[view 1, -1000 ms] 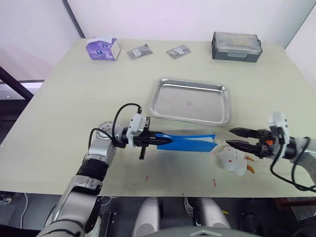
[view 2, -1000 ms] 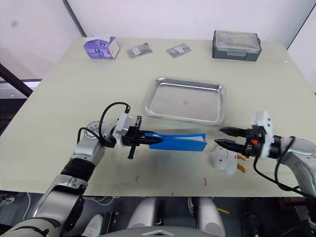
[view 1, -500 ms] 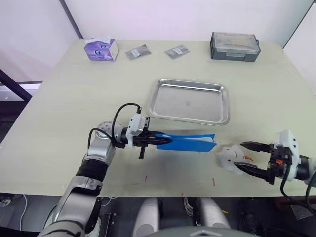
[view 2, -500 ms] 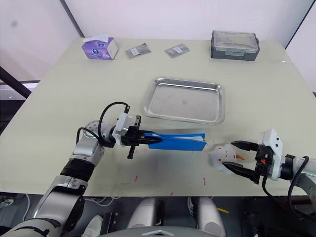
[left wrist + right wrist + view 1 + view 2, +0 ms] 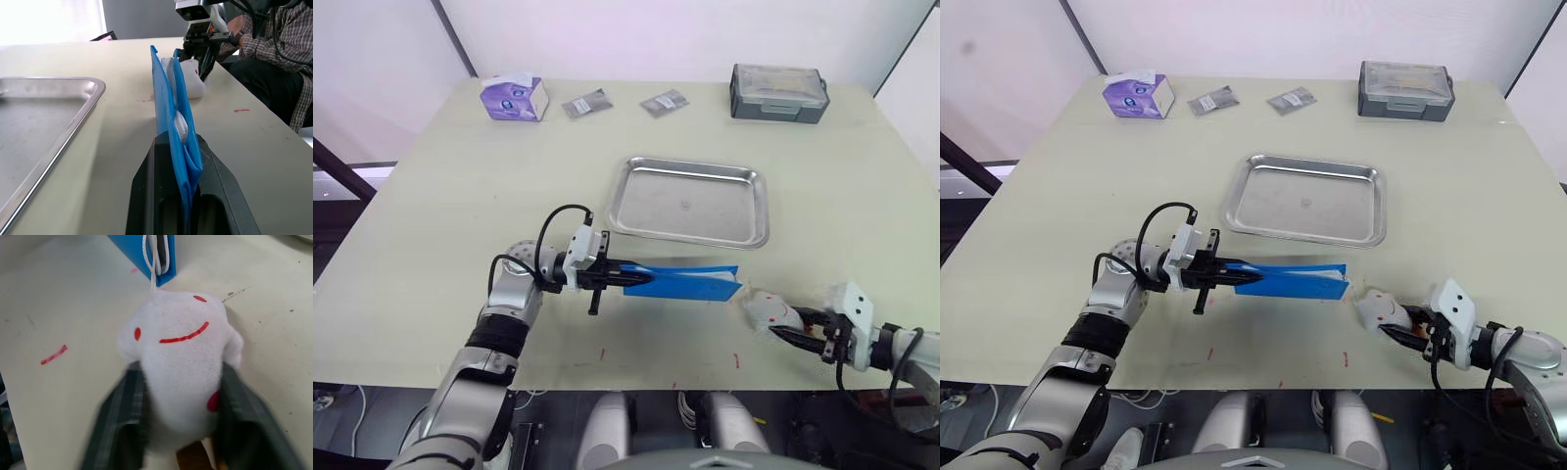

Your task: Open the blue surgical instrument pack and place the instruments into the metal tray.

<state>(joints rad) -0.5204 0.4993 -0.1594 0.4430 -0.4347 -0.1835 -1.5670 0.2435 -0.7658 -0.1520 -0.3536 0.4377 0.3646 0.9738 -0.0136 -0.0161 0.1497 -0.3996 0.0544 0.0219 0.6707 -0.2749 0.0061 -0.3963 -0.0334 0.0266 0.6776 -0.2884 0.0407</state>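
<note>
My left gripper (image 5: 612, 276) is shut on one end of the blue surgical instrument pack (image 5: 690, 283) and holds it closed, standing on its long edge just in front of the metal tray (image 5: 690, 204). The tray is empty. A white cord (image 5: 153, 264) runs from the pack's far end (image 5: 146, 254) to a white plush toy (image 5: 766, 311) with red marks. My right gripper (image 5: 793, 328) is shut on that toy, one finger (image 5: 117, 421) on each side. The instruments are hidden inside the pack.
Along the far edge stand a purple tissue box (image 5: 515, 98), two small grey packets (image 5: 589, 103) and a grey lidded box (image 5: 779, 92). Short red marks dot the table near its front edge. A person (image 5: 274, 54) sits beside the table in the left wrist view.
My right gripper was open beside the plush toy; it dropped toward the front edge, came in around the toy and closed on it. The left gripper and the pack stayed put.
</note>
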